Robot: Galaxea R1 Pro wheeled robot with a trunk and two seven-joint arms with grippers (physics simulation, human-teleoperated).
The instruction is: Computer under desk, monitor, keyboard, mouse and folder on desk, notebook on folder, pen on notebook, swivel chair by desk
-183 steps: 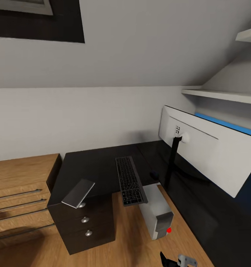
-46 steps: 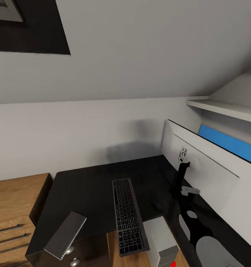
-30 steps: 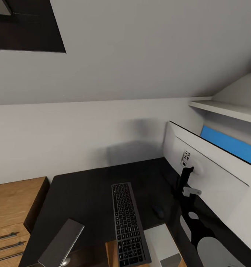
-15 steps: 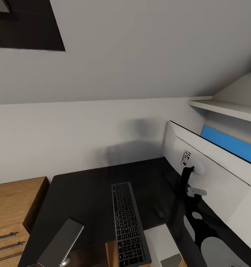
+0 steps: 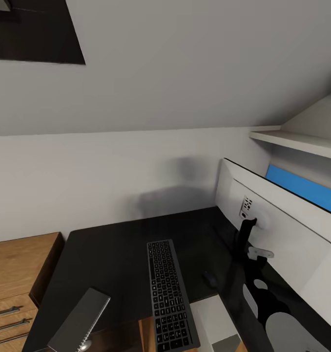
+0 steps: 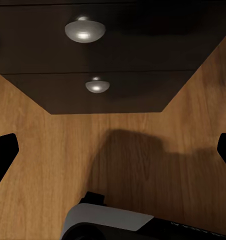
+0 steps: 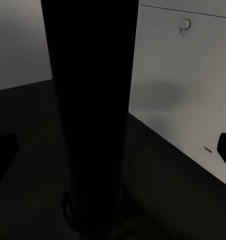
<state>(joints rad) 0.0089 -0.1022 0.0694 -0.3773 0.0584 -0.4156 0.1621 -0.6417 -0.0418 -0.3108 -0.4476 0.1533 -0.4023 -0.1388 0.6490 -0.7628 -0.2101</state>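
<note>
Right arm set at the monitor stand; workspace partly arranged.

In the right wrist view the monitor (image 7: 88,100) stand is seen close ahead, framed between the right gripper (image 7: 113,150) fingers (image 7: 4,150), which are spread apart and not yet closed on it. The left gripper (image 6: 113,155) fingers (image 6: 3,152) are likewise held apart, over wooden floor (image 6: 143,145) with the drawer unit (image 6: 93,55) ahead of them. On the tabletop (image 5: 112,249) the keyboard (image 5: 169,293) is laid beside the monitor (image 5: 282,230), with what may be the mouse (image 5: 209,278) past it, too small to confirm. The computer (image 5: 214,322) is judged to be under the tabletop edge. A grey slab (image 5: 80,320), possibly the notebook, is tilted at the near edge. Folder, pen and swivel chair steps are judged still outstanding.
</note>
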